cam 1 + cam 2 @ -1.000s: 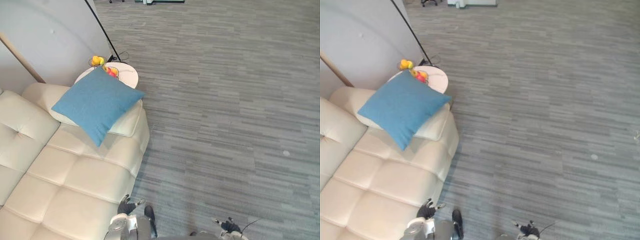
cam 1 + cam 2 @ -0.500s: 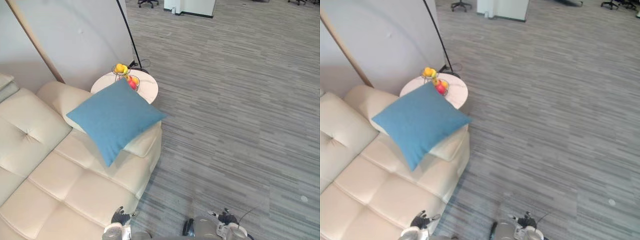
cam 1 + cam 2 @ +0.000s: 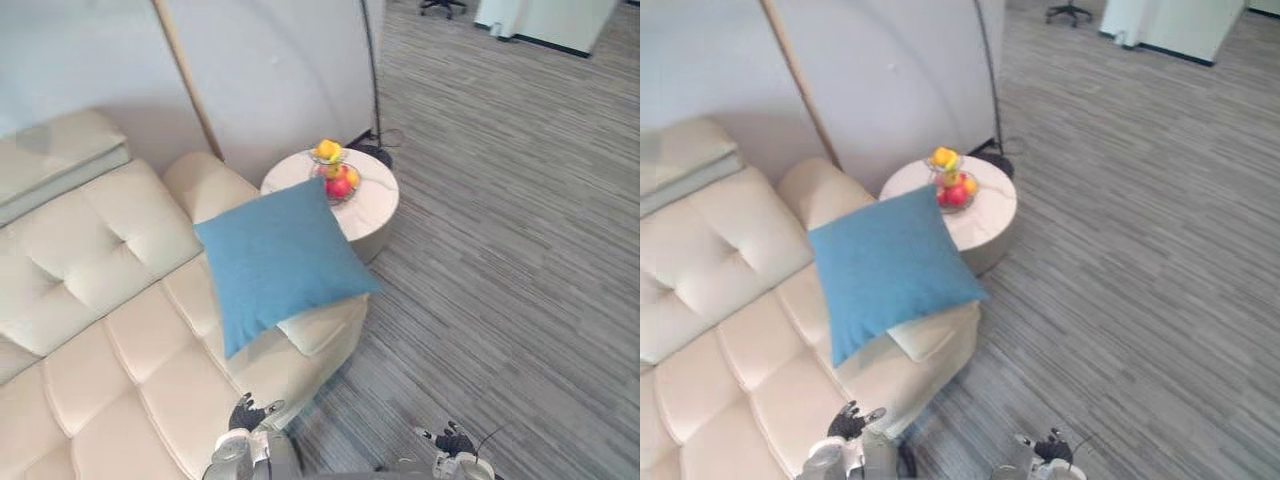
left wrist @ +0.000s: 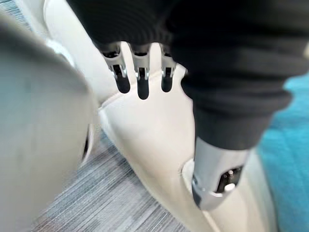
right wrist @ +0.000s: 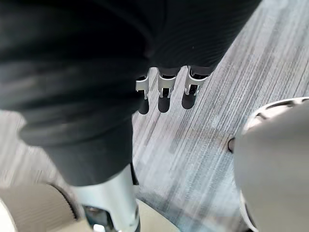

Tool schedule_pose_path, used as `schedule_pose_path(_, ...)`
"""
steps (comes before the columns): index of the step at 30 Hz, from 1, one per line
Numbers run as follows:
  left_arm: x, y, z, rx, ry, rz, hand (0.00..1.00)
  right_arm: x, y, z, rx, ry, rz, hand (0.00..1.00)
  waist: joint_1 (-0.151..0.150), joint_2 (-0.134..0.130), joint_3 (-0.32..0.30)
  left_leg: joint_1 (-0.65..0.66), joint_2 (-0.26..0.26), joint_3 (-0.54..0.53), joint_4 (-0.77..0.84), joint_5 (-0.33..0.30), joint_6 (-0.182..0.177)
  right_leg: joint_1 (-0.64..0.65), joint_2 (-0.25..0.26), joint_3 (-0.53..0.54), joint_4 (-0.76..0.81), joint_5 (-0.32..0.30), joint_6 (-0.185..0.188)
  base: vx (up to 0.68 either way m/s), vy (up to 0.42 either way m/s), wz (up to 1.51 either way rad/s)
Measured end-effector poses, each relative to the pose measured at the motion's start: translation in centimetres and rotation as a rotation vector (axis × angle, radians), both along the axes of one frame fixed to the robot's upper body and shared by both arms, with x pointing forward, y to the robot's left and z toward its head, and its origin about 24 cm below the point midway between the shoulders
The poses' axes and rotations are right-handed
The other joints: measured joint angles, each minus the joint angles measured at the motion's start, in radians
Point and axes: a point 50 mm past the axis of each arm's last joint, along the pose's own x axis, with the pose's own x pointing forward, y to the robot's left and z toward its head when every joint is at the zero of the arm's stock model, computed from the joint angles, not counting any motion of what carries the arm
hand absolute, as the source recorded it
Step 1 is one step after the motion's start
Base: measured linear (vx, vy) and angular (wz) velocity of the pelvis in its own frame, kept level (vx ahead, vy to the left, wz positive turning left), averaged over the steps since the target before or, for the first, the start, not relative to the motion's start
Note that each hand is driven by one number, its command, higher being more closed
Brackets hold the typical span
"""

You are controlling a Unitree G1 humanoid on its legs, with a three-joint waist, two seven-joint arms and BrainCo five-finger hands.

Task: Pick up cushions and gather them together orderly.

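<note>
A blue square cushion (image 3: 280,260) leans on the right end of the cream sofa (image 3: 110,300), its lower corner resting on a cream cushion (image 3: 322,327) by the armrest. The blue cushion (image 4: 289,145) also shows at the edge of the left wrist view. My left hand (image 3: 246,414) hangs low in front of the sofa's front corner, well short of the cushion. Its fingers (image 4: 141,72) are straight and hold nothing. My right hand (image 3: 452,440) hangs over the grey carpet, fingers (image 5: 164,92) relaxed and empty.
A round white side table (image 3: 378,208) stands beside the sofa's end, with a wire basket of fruit (image 3: 336,176) on it. Behind it rise a black lamp pole (image 3: 370,70), a slanted wooden pole (image 3: 185,80) and a grey partition. Pale cushions (image 3: 60,155) lie on the sofa's back. Carpet stretches to the right.
The camera has swung left, so the sofa, table and cushion sit further right in the picture. The cushion has not moved. Both hands stay low and empty.
</note>
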Motion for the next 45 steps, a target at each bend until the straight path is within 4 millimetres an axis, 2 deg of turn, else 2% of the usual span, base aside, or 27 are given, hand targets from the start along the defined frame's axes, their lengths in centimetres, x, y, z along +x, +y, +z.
schedule_pose_path(1, 0.0, 0.4, 0.0, 0.013, 0.003, -0.006, 0.00, 0.1, 0.1, 0.0, 0.002, -0.001, 0.001, 0.00, 0.001, -0.005, 0.001, 0.009, -0.014, -0.009, -0.025, 0.005, 0.004, 0.002, -0.006, 0.004, 0.006, 0.005, 0.006, 0.22, 0.098, 0.44)
schedule_pose_path(3, -0.5, 0.7, -0.2, 0.020, 0.028, -0.007, 0.00, -0.1, 0.0, -0.1, 0.003, 0.016, 0.004, 0.00, -0.002, -0.008, 0.002, 0.065, -0.047, -0.025, -0.075, 0.006, 0.005, -0.005, -0.041, 0.022, 0.113, 0.010, 0.013, 0.18, 0.093, 0.30)
schedule_pose_path(5, -1.1, 1.0, -0.5, 0.028, 0.051, -0.006, 0.00, -0.1, 0.2, -0.2, 0.008, 0.016, 0.005, 0.00, -0.006, -0.009, 0.001, 0.131, -0.075, -0.055, -0.121, 0.003, 0.009, -0.051, -0.089, 0.043, 0.312, 0.039, 0.051, 0.14, 0.092, 0.36)
schedule_pose_path(6, -1.2, 1.0, -0.6, 0.028, 0.056, -0.010, 0.00, -0.1, 0.2, -0.2, 0.009, 0.014, 0.005, 0.00, -0.011, -0.014, 0.002, 0.152, -0.086, -0.081, -0.132, 0.000, 0.016, -0.088, -0.111, 0.061, 0.423, 0.075, 0.047, 0.12, 0.058, 0.66)
schedule_pose_path(7, -1.4, 1.1, -0.6, 0.030, 0.063, -0.011, 0.00, 0.0, 0.2, -0.1, 0.008, 0.012, 0.006, 0.00, -0.019, -0.006, 0.006, 0.161, -0.084, -0.099, -0.133, -0.005, 0.022, -0.121, -0.117, 0.088, 0.493, 0.068, 0.044, 0.18, 0.020, 0.87)
schedule_pose_path(8, -1.6, 1.2, -0.7, 0.033, 0.068, -0.007, 0.00, 0.1, 0.3, -0.1, 0.009, 0.008, 0.011, 0.00, -0.026, -0.009, 0.003, 0.165, -0.084, -0.137, -0.138, -0.008, 0.026, -0.140, -0.103, 0.122, 0.512, 0.016, 0.047, 0.14, -0.007, 1.07)
schedule_pose_path(9, -1.6, 1.3, -0.7, 0.034, 0.068, -0.005, 0.00, 0.2, 0.4, -0.1, 0.009, 0.004, 0.018, 0.00, -0.024, -0.010, 0.002, 0.175, -0.084, -0.176, -0.152, -0.007, 0.025, -0.166, -0.080, 0.161, 0.493, -0.030, 0.047, 0.17, -0.029, 1.00)
schedule_pose_path(12, -2.0, 1.5, -0.8, 0.036, 0.076, 0.011, 0.00, 0.3, 0.4, 0.0, 0.011, -0.004, 0.018, 0.00, -0.025, -0.006, 0.000, 0.199, -0.082, -0.247, -0.172, 0.000, 0.012, -0.191, -0.026, 0.291, 0.337, -0.047, 0.055, 0.14, -0.088, 0.85)
schedule_pose_path(13, -2.2, 1.6, -0.8, 0.033, 0.077, 0.030, 0.00, 0.3, 0.5, 0.0, 0.012, -0.005, 0.018, 0.00, -0.026, -0.008, -0.003, 0.200, -0.084, -0.286, -0.180, 0.004, -0.005, -0.189, 0.005, 0.382, 0.207, -0.026, 0.050, 0.13, -0.179, 0.85)
schedule_pose_path(14, -2.2, 1.7, -0.8, 0.032, 0.076, 0.039, 0.00, 0.2, 0.5, 0.0, 0.014, -0.003, 0.018, 0.00, -0.025, -0.011, -0.007, 0.194, -0.085, -0.298, -0.180, 0.004, -0.010, -0.187, 0.011, 0.402, 0.160, 0.002, 0.043, 0.13, -0.228, 0.81)
schedule_pose_path(15, -2.4, 2.3, -0.7, 0.043, 0.076, 0.058, 0.00, -0.1, 1.0, -0.2, 0.026, 0.007, 0.019, 0.00, -0.022, -0.039, -0.020, 0.197, -0.103, -0.316, -0.183, 0.002, -0.027, -0.189, 0.001, 0.421, 0.074, 0.118, 0.026, 0.10, -0.187, 0.52)
schedule_pose_path(16, -2.6, 2.5, -0.8, 0.045, 0.083, 0.068, 0.00, -0.3, 1.1, -0.3, 0.031, 0.018, 0.018, 0.00, -0.021, -0.054, -0.027, 0.198, -0.108, -0.330, -0.188, 0.003, -0.038, -0.175, -0.006, 0.410, 0.064, 0.085, 0.041, 0.15, -0.263, 0.46)
schedule_pose_path(18, -3.4, 2.0, -1.2, 0.021, 0.109, 0.099, 0.00, -0.5, 0.6, -0.4, 0.021, 0.029, 0.015, 0.00, -0.010, -0.014, -0.047, 0.218, -0.077, -0.346, -0.231, 0.021, -0.066, -0.147, 0.018, 0.383, 0.007, 0.080, 0.029, 0.17, -0.247, 0.24)
schedule_pose_path(19, -3.9, 1.5, -1.4, 0.006, 0.121, 0.109, 0.00, -0.7, -0.1, -0.3, 0.002, 0.034, 0.010, 0.00, -0.011, 0.017, -0.049, 0.237, -0.058, -0.366, -0.263, 0.034, -0.084, -0.117, 0.041, 0.355, -0.022, 0.084, 0.021, 0.13, -0.171, 0.23)
schedule_pose_path(21, -4.3, 1.3, -1.5, 0.000, 0.129, 0.112, 0.00, -1.0, -0.8, -0.3, -0.015, 0.042, 0.007, 0.00, -0.011, 0.028, -0.056, 0.243, -0.044, -0.388, -0.273, 0.038, -0.092, -0.096, 0.055, 0.332, -0.042, 0.086, 0.017, 0.09, -0.151, 0.34)
schedule_pose_path(23, -4.4, 1.4, -1.5, 0.002, 0.132, 0.113, 0.00, -1.0, -1.0, -0.2, -0.022, 0.043, 0.006, 0.00, -0.011, 0.024, -0.058, 0.251, -0.030, -0.412, -0.289, 0.045, -0.102, -0.075, 0.069, 0.308, -0.059, 0.088, 0.014, 0.06, -0.119, 0.37)
schedule_pose_path(24, -4.4, 1.9, -1.4, 0.014, 0.131, 0.115, 0.00, -0.9, -1.1, -0.1, -0.027, 0.034, 0.003, 0.00, -0.010, 0.009, -0.059, 0.249, -0.028, -0.427, -0.289, 0.047, -0.104, -0.066, 0.072, 0.299, -0.066, 0.088, 0.009, 0.02, -0.062, 0.23)
schedule_pose_path(27, -4.2, 2.5, -1.3, 0.016, 0.117, 0.137, 0.00, 0.0, -1.5, 0.5, -0.045, -0.020, -0.003, 0.00, -0.010, -0.006, -0.064, 0.244, -0.034, -0.434, -0.290, 0.048, -0.102, -0.062, 0.071, 0.299, -0.079, 0.091, 0.004, 0.01, -0.013, 0.09)
schedule_pose_path(30, -3.9, 3.6, -0.7, 0.040, 0.077, 0.150, 0.00, 1.5, -2.8, 2.1, -0.089, -0.141, -0.035, 0.00, -0.016, -0.031, -0.072, 0.230, -0.049, -0.440, -0.293, 0.054, -0.093, -0.066, 0.059, 0.298, -0.094, 0.097, 0.007, -0.01, 0.035, 0.09)
schedule_pose_path(34, -2.3, 6.3, 1.1, 0.081, -0.045, 0.247, 0.00, 3.8, -5.7, 5.4, -0.202, -0.313, -0.056, 0.00, -0.022, -0.032, -0.076, 0.230, -0.070, -0.448, -0.303, 0.061, -0.083, -0.065, 0.041, 0.300, -0.106, 0.104, 0.018, 0.00, 0.051, 0.01)
schedule_pose_path(36, -1.6, 8.3, 2.4, 0.113, -0.118, 0.306, 0.00, 4.7, -7.1, 7.0, -0.257, -0.389, -0.083, 0.00, -0.024, -0.036, -0.078, 0.229, -0.077, -0.449, -0.303, 0.062, -0.081, -0.062, 0.035, 0.299, -0.114, 0.108, 0.020, 0.01, 0.020, 0.02)
schedule_pose_path(39, -1.0, 10.3, 3.8, 0.136, -0.191, 0.368, 0.00, 5.3, -8.6, 8.5, -0.317, -0.438, -0.083, 0.00, -0.027, -0.029, -0.076, 0.229, -0.084, -0.460, -0.304, 0.062, -0.080, -0.049, 0.029, 0.290, -0.129, 0.112, 0.023, 0.01, 0.019, 0.10)
schedule_pose_path(45, 0.8, 12.3, 6.6, 0.177, -0.334, 0.406, 0.00, 7.3, -10.8, 11.0, -0.380, -0.525, -0.078, 0.00, -0.033, -0.007, -0.078, 0.212, -0.085, -0.475, -0.306, 0.065, -0.076, -0.053, 0.028, 0.270, -0.137, 0.113, 0.022, 0.01, 0.000, 0.10)
